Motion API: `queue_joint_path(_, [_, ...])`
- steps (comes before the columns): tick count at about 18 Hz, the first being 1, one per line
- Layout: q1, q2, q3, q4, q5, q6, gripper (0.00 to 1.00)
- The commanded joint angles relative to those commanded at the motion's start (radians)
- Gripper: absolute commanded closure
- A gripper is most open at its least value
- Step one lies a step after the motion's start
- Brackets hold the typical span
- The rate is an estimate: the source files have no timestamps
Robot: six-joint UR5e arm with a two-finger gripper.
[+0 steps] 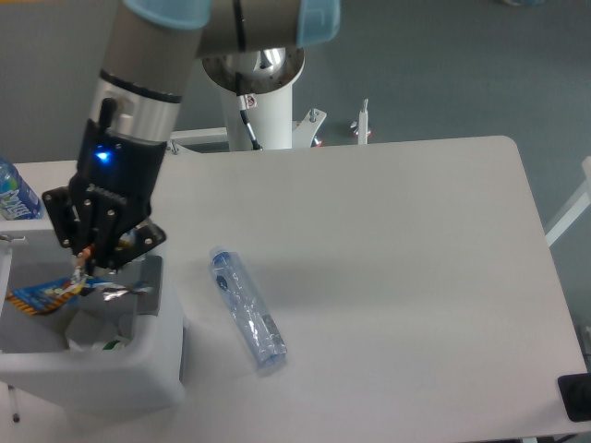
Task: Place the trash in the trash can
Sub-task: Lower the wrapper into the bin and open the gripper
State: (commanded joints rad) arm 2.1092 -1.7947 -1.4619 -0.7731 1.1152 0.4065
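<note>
- End effector [85, 266] at the left of the frame, above the open top of the trash can [152, 369], fingers clamped on the middle of the snack packet [51, 293].
- Snack packet hanging off the fingers, lying nearly flat in the air over the bin's mouth, blue and yellow print up, silver edge toward the right.
- Trash can at the lower left of the frame, white, with a grey tab [150, 284] on its right rim; crumpled white paper [88, 329] visible inside.
- Crushed clear bottle [247, 308] lying on the white counter [397, 277] just right of the bin, apart from it, long axis running from upper left to lower right.
- Upright blue-labelled water bottle [13, 194] at the far left edge of the frame, beyond the bin, only partly in view.
- Blue light lit on the wrist above the end effector.
</note>
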Motion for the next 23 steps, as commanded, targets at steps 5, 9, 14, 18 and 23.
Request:
queue_joint_path(5, [-0.014,-0.029,0.000,0.000,0.008,0.012,1.00])
queue_joint_path(9, [-0.014,-0.057,0.009,0.000,0.008,0.029,1.00])
queue_joint_path(14, [-0.017,-0.064,-0.002,-0.002,0.009,0.031,1.00])
queue_joint_path(18, [-0.035,-0.064,-0.023,-0.002,0.009,0.029,0.99])
queue_joint_path(23, [-0.040,-0.052,-0.018,0.002,0.005,0.028,0.19])
